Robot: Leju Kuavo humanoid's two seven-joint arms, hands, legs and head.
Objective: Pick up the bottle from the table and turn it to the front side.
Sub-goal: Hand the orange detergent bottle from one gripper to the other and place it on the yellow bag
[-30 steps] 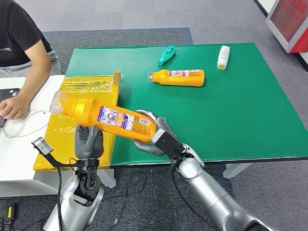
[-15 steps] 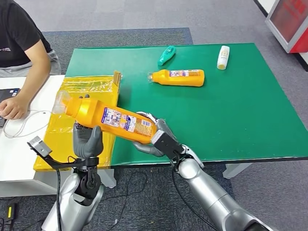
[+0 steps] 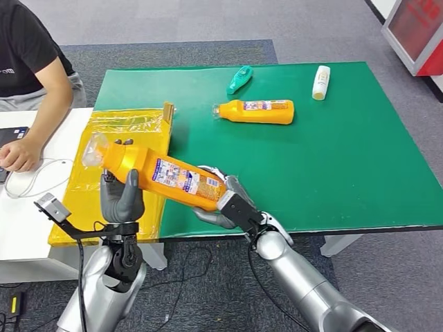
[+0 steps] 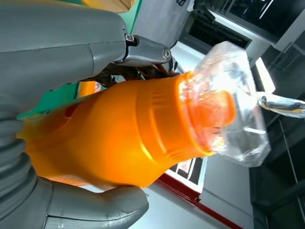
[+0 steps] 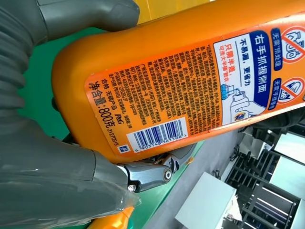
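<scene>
Green felt covers the wide table [image 3: 334, 152], with a yellow plastic-wrapped flat box [image 3: 107, 149] at its near left corner and a white desk [image 3: 23, 207] beyond, where a person [image 3: 26, 76] in a dark shirt sits with a hand resting on it. Further back on the felt lie a second orange bottle [image 3: 258, 111], a teal bottle [image 3: 239, 79] and a small white bottle [image 3: 320, 81], all well apart from the robot.

Held clear of the table, over its near edge, is the long orange plastic detergent bottle [image 3: 159, 174], slanted with its base toward the right hand [image 3: 230, 204] and its clear-film-wrapped cap [image 4: 230, 102] toward the left hand [image 3: 121, 199]. The right hand wraps the base, thumb on one side and fingers under the other, as the right wrist view shows. Compared with a second ago, the left hand has risen and closed in: its thumb and fingers now cup the orange shoulder just below the cap, where before it stood open under that end. The cap end has also drifted right.

Facing up is the printed back label [image 5: 187, 90] with its barcode, so the turn to the front is judged not yet done; with both ends now supported, rolling the bottle about its long axis looks like the step in hand.
</scene>
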